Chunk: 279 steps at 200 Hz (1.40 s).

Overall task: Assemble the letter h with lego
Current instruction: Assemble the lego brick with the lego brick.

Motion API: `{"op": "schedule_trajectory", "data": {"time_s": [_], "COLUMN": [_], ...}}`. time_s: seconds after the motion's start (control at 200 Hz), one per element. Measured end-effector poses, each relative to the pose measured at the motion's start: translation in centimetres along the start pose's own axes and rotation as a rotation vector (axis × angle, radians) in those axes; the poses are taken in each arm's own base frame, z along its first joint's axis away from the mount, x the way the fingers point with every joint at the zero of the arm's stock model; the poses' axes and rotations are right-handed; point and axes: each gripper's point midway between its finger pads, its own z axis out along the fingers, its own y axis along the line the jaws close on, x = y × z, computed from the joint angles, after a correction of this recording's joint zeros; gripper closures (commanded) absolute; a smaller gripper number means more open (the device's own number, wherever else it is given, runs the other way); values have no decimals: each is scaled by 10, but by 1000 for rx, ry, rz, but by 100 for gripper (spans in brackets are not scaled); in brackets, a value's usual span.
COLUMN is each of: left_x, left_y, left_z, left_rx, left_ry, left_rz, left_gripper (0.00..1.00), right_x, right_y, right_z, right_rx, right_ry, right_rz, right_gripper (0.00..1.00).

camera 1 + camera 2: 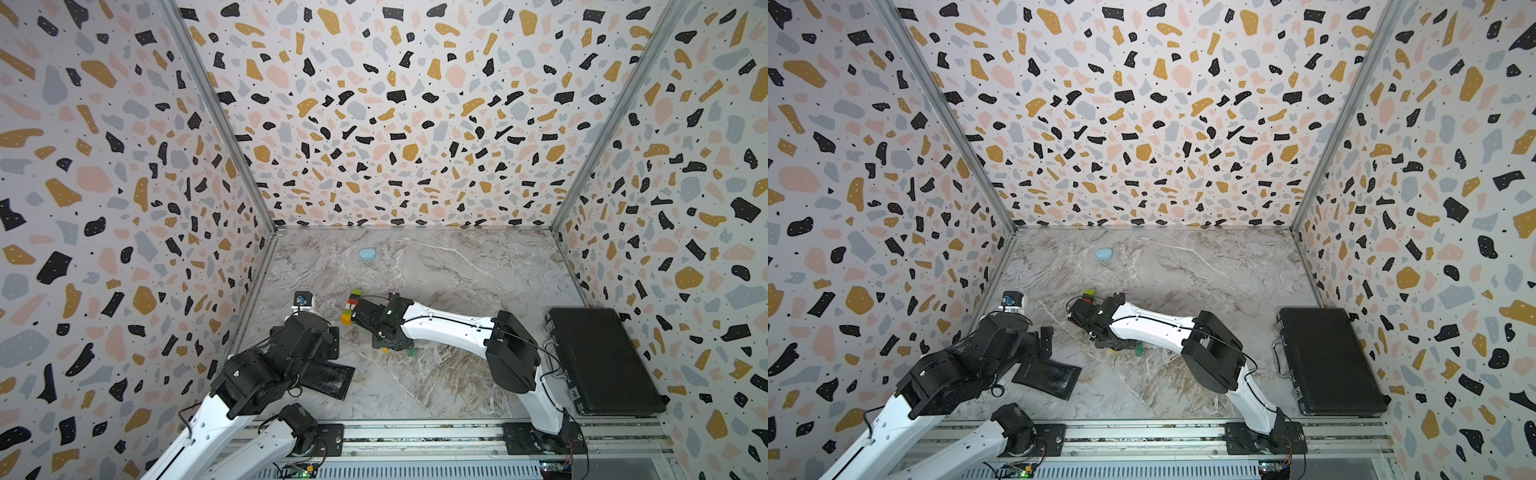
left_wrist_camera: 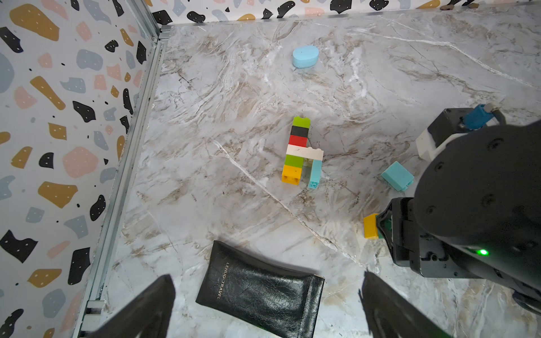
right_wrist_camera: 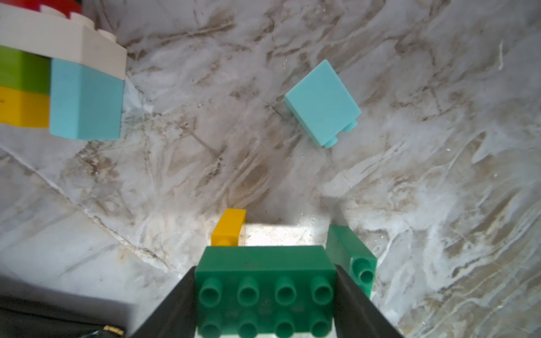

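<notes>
Marble-patterned counter (image 1: 457, 270) carries everything. Biggest on it is a black hard case with metal latches (image 1: 602, 361), well behind the right hand (image 3: 265, 281), out beside its arm. Its lid is down, so whatever it holds is hidden. A flat black leather pouch (image 2: 260, 298) lies directly under the left hand (image 2: 266, 281), mouth closed, contents likewise unseen. No brick sits in either.

Ahead of the left hand and close beside the right one lies the lego letter (image 2: 300, 152), flat on the counter. Its stem runs lime, black, red, white, lime and orange-yellow. The long white brick juts sideways as a bridge, with a light-blue leg on its free end. That leg ends about level with the stem's foot, so I judge the h essentially formed and the task near its end. At most a finishing brick or a firmer press is left.

Right hand is clamped on a dark green eight-stud brick (image 3: 263, 257). Left hand is spread wide and empty. Loose bricks lie ahead of the right hand's fingertips. A light-blue block (image 3: 322, 99) is farthest, while a second dark green brick (image 3: 351, 257) and a small yellow brick (image 3: 229, 226) sit right by the held one. A smooth pale-blue oval lump (image 2: 305, 56) rests far beyond both hands.
</notes>
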Motion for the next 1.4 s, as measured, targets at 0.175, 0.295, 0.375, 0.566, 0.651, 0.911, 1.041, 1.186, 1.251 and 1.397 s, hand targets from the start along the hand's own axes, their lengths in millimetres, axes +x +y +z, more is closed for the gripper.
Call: {"op": "schedule_trajectory", "data": {"time_s": [0.175, 0.295, 0.375, 0.566, 0.651, 0.911, 1.041, 1.186, 1.251, 1.397], "left_x": [0, 0, 0, 1, 1, 1, 1, 1, 1, 1], "left_y": [1, 1, 1, 1, 1, 1, 1, 1, 1, 1], "left_z": [-1, -2, -2, -2, -2, -3, -3, -3, -4, -4], "left_rx": [4, 4, 5, 7, 8, 13, 13, 14, 15, 17], "left_ry": [-6, -8, -9, -12, -12, -15, -15, -16, -18, -20], "left_rz": [-4, -4, -5, -6, -6, -4, -4, -3, -4, -5], "left_gripper": [1, 1, 1, 1, 1, 1, 1, 1, 1, 1], "right_x": [0, 1, 1, 1, 1, 2, 3, 4, 5, 5], "right_y": [-1, -2, -2, -2, -2, -2, -2, -3, -2, -2], "right_z": [1, 3, 3, 3, 3, 6, 6, 7, 7, 6], "right_rx": [8, 16, 17, 19, 20, 25, 29, 32, 31, 31], "right_ry": [1, 2, 1, 2, 2, 3, 6, 11, 12, 12], "right_rz": [-1, -1, -1, -2, -3, -9, -19, -29, -33, -41], "right_gripper": [100, 100, 100, 100, 100, 100, 100, 100, 100, 100]}}
